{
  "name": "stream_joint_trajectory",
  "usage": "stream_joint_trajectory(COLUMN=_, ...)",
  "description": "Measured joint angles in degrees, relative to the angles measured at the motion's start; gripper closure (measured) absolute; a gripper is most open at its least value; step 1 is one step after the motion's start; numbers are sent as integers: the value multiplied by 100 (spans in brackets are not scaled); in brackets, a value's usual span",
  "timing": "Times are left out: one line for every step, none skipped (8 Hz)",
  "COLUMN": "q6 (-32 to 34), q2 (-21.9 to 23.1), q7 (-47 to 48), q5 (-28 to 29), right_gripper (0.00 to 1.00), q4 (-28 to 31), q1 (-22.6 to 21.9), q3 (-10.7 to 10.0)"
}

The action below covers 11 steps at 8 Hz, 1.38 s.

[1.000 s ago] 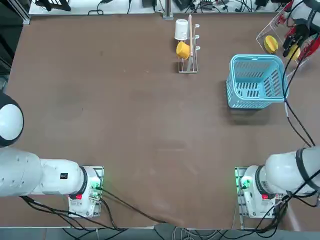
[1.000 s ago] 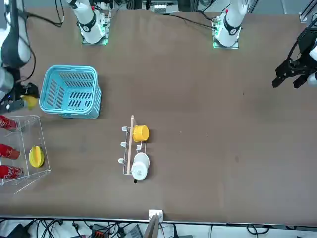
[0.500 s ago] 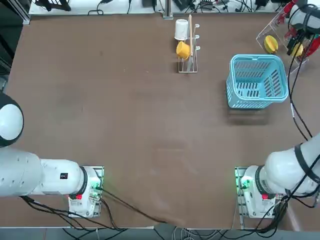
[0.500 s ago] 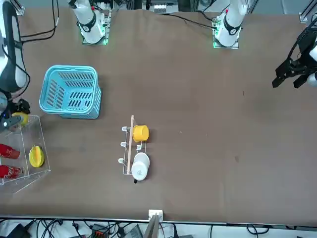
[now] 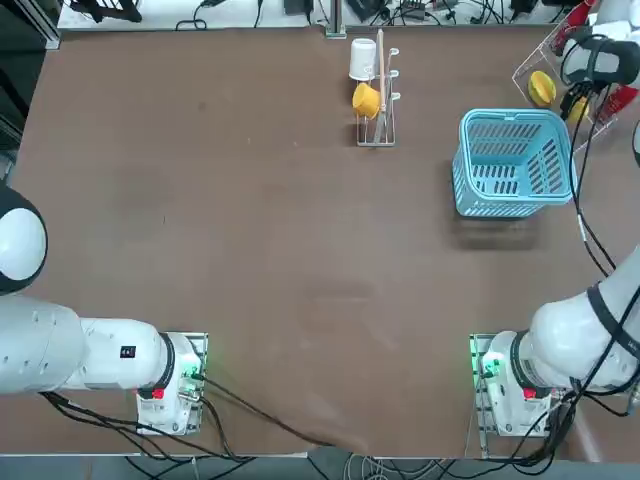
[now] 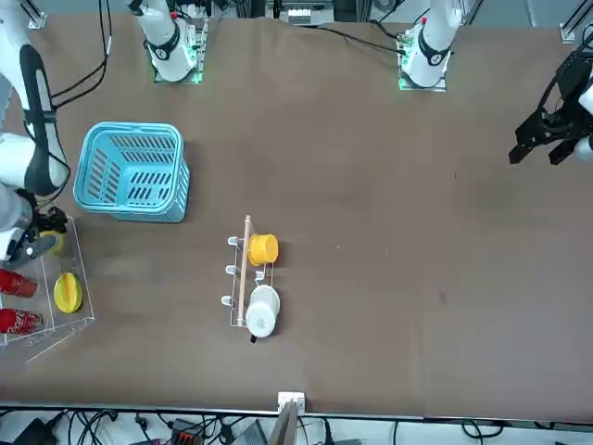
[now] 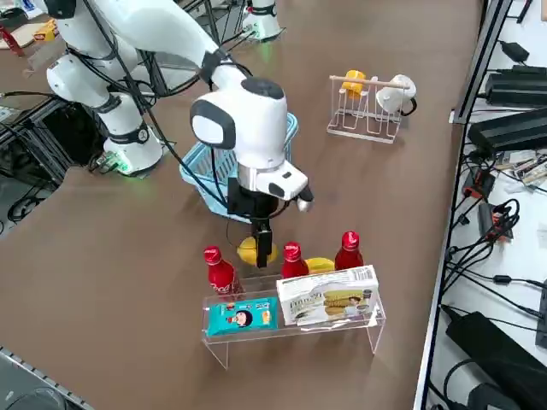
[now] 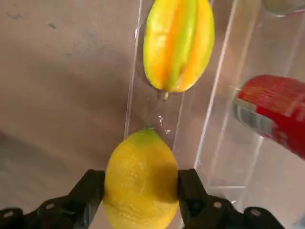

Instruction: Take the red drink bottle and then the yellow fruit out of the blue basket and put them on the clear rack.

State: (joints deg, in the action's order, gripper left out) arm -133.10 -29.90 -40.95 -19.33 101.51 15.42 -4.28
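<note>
My right gripper (image 8: 140, 193) is shut on the yellow fruit (image 8: 140, 179), a small round lemon, one finger on each side. It hangs at the near edge of the clear rack (image 7: 299, 337), beside a larger ribbed oval yellow fruit (image 8: 178, 43). From the side, the gripper (image 7: 261, 243) points down with the yellow fruit (image 7: 249, 250) just behind the row of three red drink bottles (image 7: 293, 260) standing on the rack. I cannot tell these bottles apart. Nothing shows inside the blue basket (image 5: 510, 115), which stands next to the rack (image 5: 530, 65).
A thin peg stand (image 5: 378, 90) with a white cup (image 5: 362, 58) and a yellow-orange cup (image 5: 366, 100) stands at the far middle of the table. Two snack packets (image 7: 329, 299) lean on the rack's front tier. My cable hangs over the basket (image 6: 130, 127).
My right gripper has carried the yellow fruit from beside the basket across to the rack and lowered it at the rack's edge. Its grip has not changed.
</note>
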Motion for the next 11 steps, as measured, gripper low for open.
stream_joint_trajectory(q6=-101, q2=-118, q7=-2, q5=-5, right_gripper=13, q4=-41, q1=4, q3=1)
stream_joint_trajectory(q6=-126, q2=-187, q7=-2, q5=-5, right_gripper=13, q4=-66, q1=4, q3=3)
stream_joint_trajectory(q6=-145, q2=-246, q7=-2, q5=-6, right_gripper=13, q4=-75, q1=5, q3=3)
stream_joint_trajectory(q6=-213, q2=-303, q7=-2, q5=-6, right_gripper=13, q4=-78, q1=8, q3=3)
stream_joint_trajectory(q6=-298, q2=-359, q7=-3, q5=-7, right_gripper=13, q4=-86, q1=12, q3=3)
stream_joint_trajectory(q6=-329, q2=-397, q7=-6, q5=-8, right_gripper=13, q4=-95, q1=13, q3=3)
stream_joint_trajectory(q6=-335, q2=-410, q7=-8, q5=-9, right_gripper=13, q4=-103, q1=14, q3=3)
stream_joint_trajectory(q6=-336, q2=-411, q7=-9, q5=-9, right_gripper=13, q4=-105, q1=17, q3=3)
stream_joint_trajectory(q6=-336, q2=-419, q7=-11, q5=-9, right_gripper=13, q4=-105, q1=26, q3=3)
stream_joint_trajectory(q6=-336, q2=-428, q7=-13, q5=-9, right_gripper=13, q4=-105, q1=43, q3=2)
stream_joint_trajectory(q6=-336, q2=-435, q7=-18, q5=-9, right_gripper=13, q4=-105, q1=77, q3=2)
